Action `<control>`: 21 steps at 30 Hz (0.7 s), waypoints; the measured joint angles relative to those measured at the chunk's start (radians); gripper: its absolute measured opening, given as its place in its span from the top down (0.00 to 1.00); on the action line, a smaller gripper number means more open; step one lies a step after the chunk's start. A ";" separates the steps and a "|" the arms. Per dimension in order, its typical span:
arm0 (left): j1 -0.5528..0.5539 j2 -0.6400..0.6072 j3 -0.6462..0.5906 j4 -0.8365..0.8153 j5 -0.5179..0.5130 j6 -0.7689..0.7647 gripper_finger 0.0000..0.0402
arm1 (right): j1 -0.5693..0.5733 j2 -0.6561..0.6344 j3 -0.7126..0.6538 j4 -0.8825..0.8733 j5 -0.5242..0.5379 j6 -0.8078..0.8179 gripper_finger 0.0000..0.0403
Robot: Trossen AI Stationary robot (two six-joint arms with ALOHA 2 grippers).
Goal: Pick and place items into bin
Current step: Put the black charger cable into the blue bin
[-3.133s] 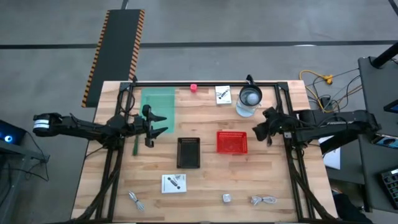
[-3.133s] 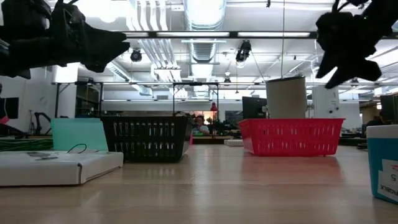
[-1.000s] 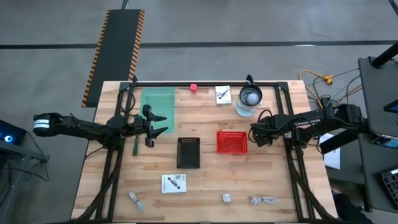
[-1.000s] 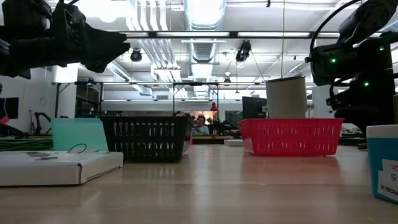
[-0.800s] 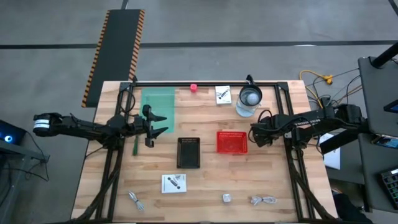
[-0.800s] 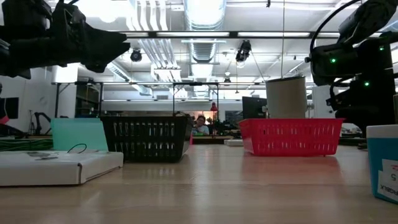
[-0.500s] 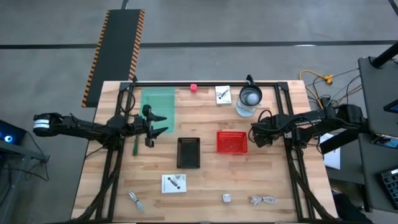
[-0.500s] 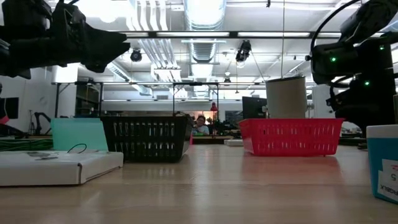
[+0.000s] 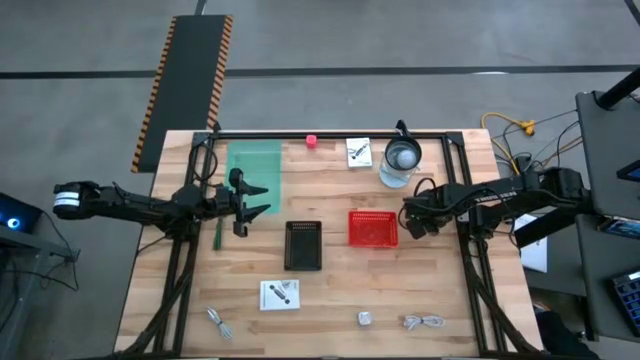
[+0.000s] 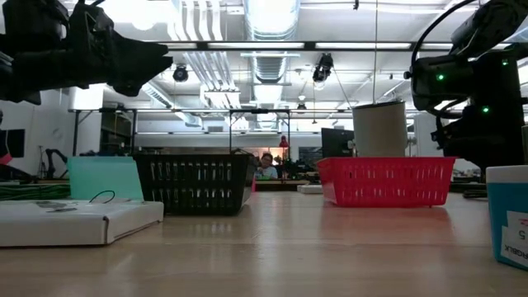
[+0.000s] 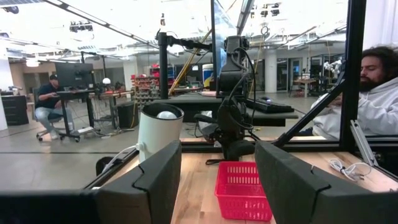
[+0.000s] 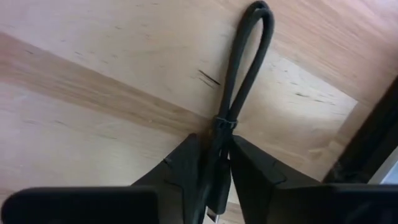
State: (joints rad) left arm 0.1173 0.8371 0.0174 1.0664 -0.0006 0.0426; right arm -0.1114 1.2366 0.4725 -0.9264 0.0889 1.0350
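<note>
My right gripper (image 9: 413, 224) points down at the table just right of the red bin (image 9: 372, 228) and is part open around a black cable bundle (image 12: 239, 74). My left gripper (image 9: 255, 200) hovers open and empty near the green sheet (image 9: 253, 170), left of the black bin (image 9: 303, 245). Lying flat on the table are one white card (image 9: 359, 152) at the far edge beside a pink blob (image 9: 311, 141), and another white card (image 9: 280, 294), silvery clips (image 9: 218, 320), a silver cube (image 9: 365, 319) and a pale cable bundle (image 9: 425, 321) along the near edge. My right gripper has the black cable bundle between its two fingers (image 12: 183, 165), just behind the tie (image 12: 222, 123) around its middle. The fingers come from above and lie along the cable. The looped end (image 12: 258, 15) stretches out past them close over the wood; whether it rests there I cannot tell.
A clear jug (image 9: 401, 160) stands at the far edge behind the red bin. A dark frame rail (image 9: 330, 134) runs along the far edge, with rails down both sides. A thin green stick (image 9: 218, 230) lies below the left gripper. A person sits beyond the table's right side (image 11: 379, 99).
Over the last three seconds my right gripper has tipped from slanting to pointing down and has sunk toward the table right of the red bin. In the last second it has barely moved. The left arm has kept still.
</note>
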 joint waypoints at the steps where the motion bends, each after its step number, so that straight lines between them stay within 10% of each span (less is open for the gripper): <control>1: 0.000 0.000 0.000 0.000 0.000 0.000 0.53 | 0.000 0.000 0.000 0.000 0.000 -0.001 0.83; 21: 0.000 0.000 0.000 0.000 0.000 0.000 0.53 | 0.000 0.001 0.012 -0.008 -0.008 -0.040 0.87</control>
State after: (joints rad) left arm 0.1177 0.8371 0.0174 1.0660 -0.0002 0.0425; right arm -0.1116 1.2373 0.4843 -0.9349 0.0808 0.9950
